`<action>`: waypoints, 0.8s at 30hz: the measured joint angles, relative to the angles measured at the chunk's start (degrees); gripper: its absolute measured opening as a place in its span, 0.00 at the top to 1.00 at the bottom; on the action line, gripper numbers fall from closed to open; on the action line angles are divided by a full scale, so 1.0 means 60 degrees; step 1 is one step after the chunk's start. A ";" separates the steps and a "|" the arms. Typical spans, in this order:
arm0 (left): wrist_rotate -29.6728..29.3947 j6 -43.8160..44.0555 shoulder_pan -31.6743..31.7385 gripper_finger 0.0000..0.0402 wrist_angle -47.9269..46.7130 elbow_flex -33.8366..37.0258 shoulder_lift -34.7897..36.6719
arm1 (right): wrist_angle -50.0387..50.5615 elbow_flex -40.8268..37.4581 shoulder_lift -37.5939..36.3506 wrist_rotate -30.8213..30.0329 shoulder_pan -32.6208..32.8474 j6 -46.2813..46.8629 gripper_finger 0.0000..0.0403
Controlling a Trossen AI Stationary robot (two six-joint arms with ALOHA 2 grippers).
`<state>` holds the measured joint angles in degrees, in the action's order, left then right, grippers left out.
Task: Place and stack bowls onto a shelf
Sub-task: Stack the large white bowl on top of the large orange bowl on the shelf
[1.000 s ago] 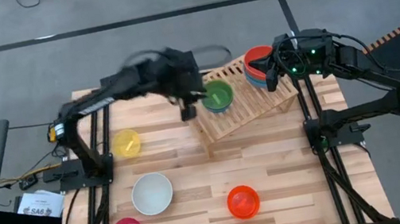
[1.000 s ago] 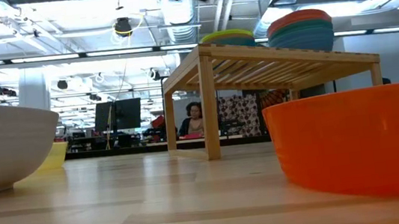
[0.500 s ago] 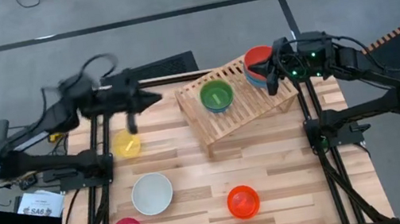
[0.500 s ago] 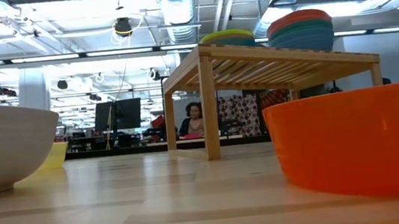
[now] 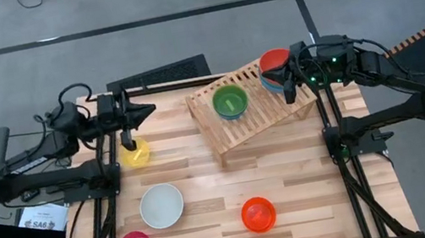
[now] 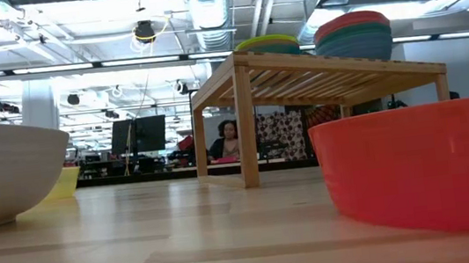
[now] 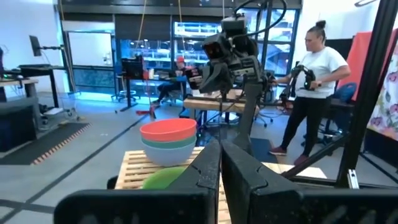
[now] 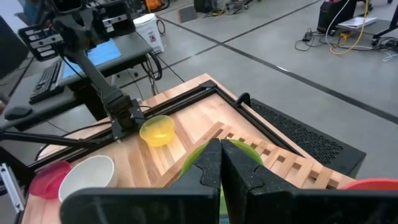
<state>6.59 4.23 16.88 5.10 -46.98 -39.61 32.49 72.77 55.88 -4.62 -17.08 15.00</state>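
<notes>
High view settles which arm should take the next bowl: the left pincer [image 5: 128, 139], closed and empty, is held level with its fingertips past the yellow bowl [image 5: 134, 154], which lies far below and slightly behind them on the worktop [image 5: 288, 167]. A round bowl has no long axis, so only the rim side matters. The right pincer [image 5: 289, 92], also closed and empty, sits by the stack of bowls [image 5: 275, 71] on the shelf [image 5: 269, 123], well apart from the yellow one. The green bowl [image 5: 229, 102] already rests on the shelf. By my judgement the left arm is far nearer.
</notes>
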 joint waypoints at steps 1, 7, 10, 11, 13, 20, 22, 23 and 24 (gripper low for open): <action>0.0007 0.0028 0.0000 1.00 -0.0010 0.0000 -0.0046 | -0.0004 0.0000 0.0027 0.0000 0.0000 0.0000 0.93; 0.0256 0.0256 0.0000 0.90 -0.0611 0.0000 -0.0139 | -0.0058 -0.0004 0.0143 0.0004 0.0005 0.0012 0.92; 0.0400 0.0680 0.0000 0.81 -0.1119 0.0000 -0.0124 | -0.0059 -0.0007 0.0198 0.0004 0.0036 0.0014 0.92; 0.0583 0.0902 -0.0007 0.77 -0.1262 -0.0007 -0.0117 | -0.0113 -0.0007 0.0225 0.0008 0.0039 0.0015 0.92; 0.1003 0.1335 -0.0141 0.70 -0.2091 -0.0161 -0.0137 | -0.0112 -0.0007 0.0259 0.0013 0.0038 0.0018 0.93; 0.1134 0.2050 -0.1470 0.52 -0.7125 -0.0849 -0.0639 | -0.0207 -0.0004 0.0272 0.0022 0.0033 0.0015 0.92; 0.0720 0.2370 -0.1910 0.50 -0.8337 -0.0849 -0.0797 | -0.0207 -0.0004 0.0268 0.0022 0.0033 0.0013 0.92; 0.0553 0.2496 -0.2114 0.50 -0.8760 -0.0846 -0.0905 | -0.0207 -0.0004 0.0268 0.0022 0.0033 0.0011 0.92; 0.0445 0.2640 -0.2320 0.50 -0.9048 -0.0828 -0.1003 | -0.0203 -0.0004 0.0268 0.0022 0.0033 0.0011 0.92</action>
<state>9.26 20.07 2.96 -49.18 -51.95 -45.63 31.27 72.75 57.49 -4.49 -16.88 15.07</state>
